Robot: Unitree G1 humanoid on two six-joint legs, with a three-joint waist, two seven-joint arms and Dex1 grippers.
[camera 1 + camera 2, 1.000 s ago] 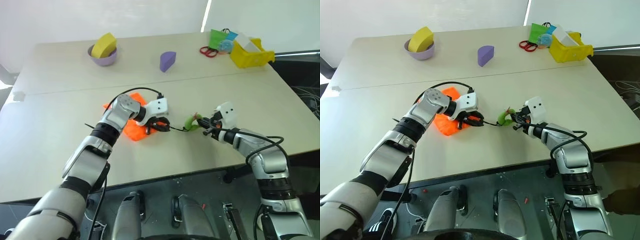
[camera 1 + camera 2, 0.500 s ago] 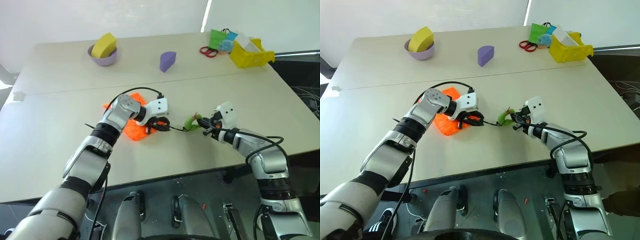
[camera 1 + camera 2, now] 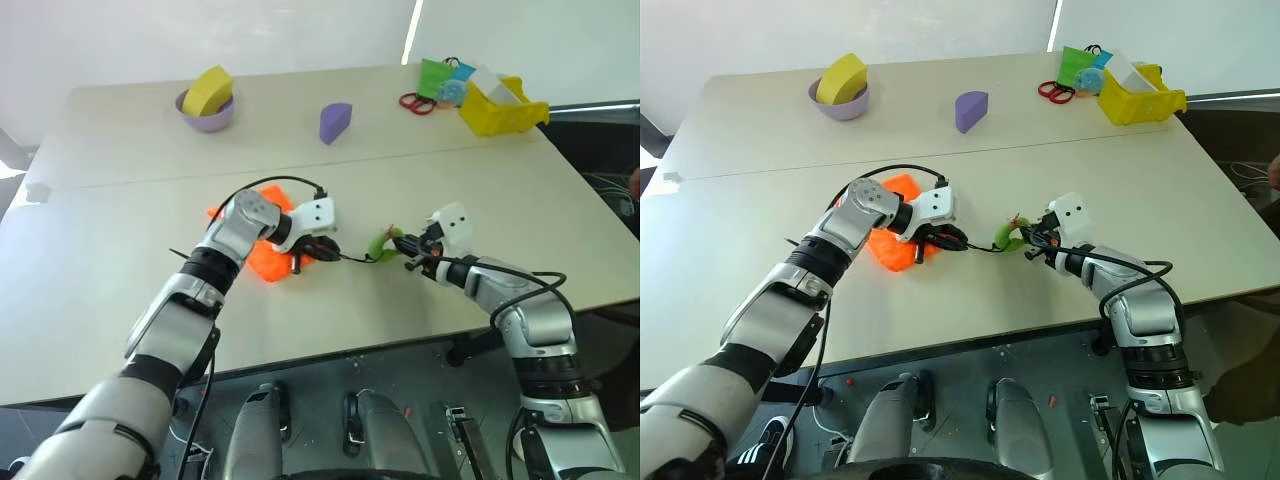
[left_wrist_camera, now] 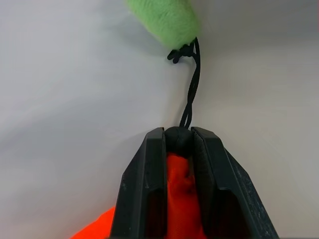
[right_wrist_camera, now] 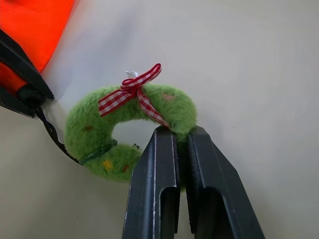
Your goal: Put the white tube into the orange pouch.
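Note:
The orange pouch (image 3: 262, 260) lies crumpled on the table under my left wrist. My left gripper (image 4: 178, 137) is shut on the pouch's gathered neck, pinching the orange fabric and the dark stopper of the cord (image 4: 192, 84). The cord runs along the table to the fuzzy green ring (image 5: 82, 137), which has a red checked bow. My right gripper (image 5: 182, 137) is shut on that ring's near side, holding it just above the table (image 3: 120, 290). The white tube is hidden.
At the back stand a purple bowl (image 3: 205, 118) with a yellow block, a purple wedge (image 3: 335, 122), red scissors (image 3: 415, 103), a green bag (image 3: 435, 76) and a yellow bin (image 3: 500, 112) holding a white carton. The table's front edge runs just below both arms.
The left gripper's fingers have drawn closer together on the pouch's neck. Both arms, the pouch and the ring have stayed where they were.

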